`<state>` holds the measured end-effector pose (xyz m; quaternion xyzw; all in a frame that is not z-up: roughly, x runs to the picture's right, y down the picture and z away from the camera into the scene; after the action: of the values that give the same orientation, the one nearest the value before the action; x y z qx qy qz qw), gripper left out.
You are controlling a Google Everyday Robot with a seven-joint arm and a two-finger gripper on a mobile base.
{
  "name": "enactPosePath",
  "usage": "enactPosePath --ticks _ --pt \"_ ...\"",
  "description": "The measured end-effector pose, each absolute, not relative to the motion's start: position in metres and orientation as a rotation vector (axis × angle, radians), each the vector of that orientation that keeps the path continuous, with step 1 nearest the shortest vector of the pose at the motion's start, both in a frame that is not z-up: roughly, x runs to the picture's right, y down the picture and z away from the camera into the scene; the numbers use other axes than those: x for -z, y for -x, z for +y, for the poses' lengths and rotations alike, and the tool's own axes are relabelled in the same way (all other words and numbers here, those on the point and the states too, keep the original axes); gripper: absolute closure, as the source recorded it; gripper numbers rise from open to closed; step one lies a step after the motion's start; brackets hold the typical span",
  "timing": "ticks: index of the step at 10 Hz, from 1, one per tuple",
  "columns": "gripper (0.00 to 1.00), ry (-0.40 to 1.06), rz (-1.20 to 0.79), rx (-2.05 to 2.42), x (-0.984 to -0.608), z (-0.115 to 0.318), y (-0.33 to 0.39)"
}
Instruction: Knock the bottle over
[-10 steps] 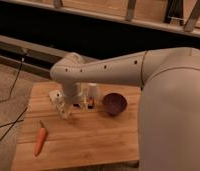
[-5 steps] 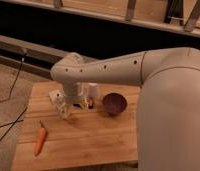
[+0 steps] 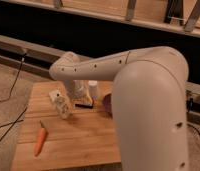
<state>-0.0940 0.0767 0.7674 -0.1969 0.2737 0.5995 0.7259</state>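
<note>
Bottle: small, pale, standing upright, lower part in view.
Place: far part of the wooden tabletop, just beside a dark bowl.
Gripper: well above the tabletop, between bottle and carrot.
Jaws: released, grasping nothing; bottle near, apart from them.

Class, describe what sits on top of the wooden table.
A carrot, a white bottle, and the gripper just left of the bottle in view. The arm covers most of a dark bowl and the table's right side.
</note>
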Motion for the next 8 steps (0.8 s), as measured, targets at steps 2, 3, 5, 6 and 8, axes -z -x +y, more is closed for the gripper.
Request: enactPosePath --ticks 2,3,5,6,8 --pt "0.35 0.399 0.586 -1.299 -0.788 0.066 0.114" --pt "0.35 0.397 0.572 -1.292 -0.797 0.061 0.124" --pt "0.35 0.440 0.536 -1.303 -0.806 0.055 0.145" --pt "0.35 0.534 0.500 -1.334 -0.804 0.053 0.163" --pt "0.35 0.659 0.470 -1.371 -0.792 0.052 0.173"
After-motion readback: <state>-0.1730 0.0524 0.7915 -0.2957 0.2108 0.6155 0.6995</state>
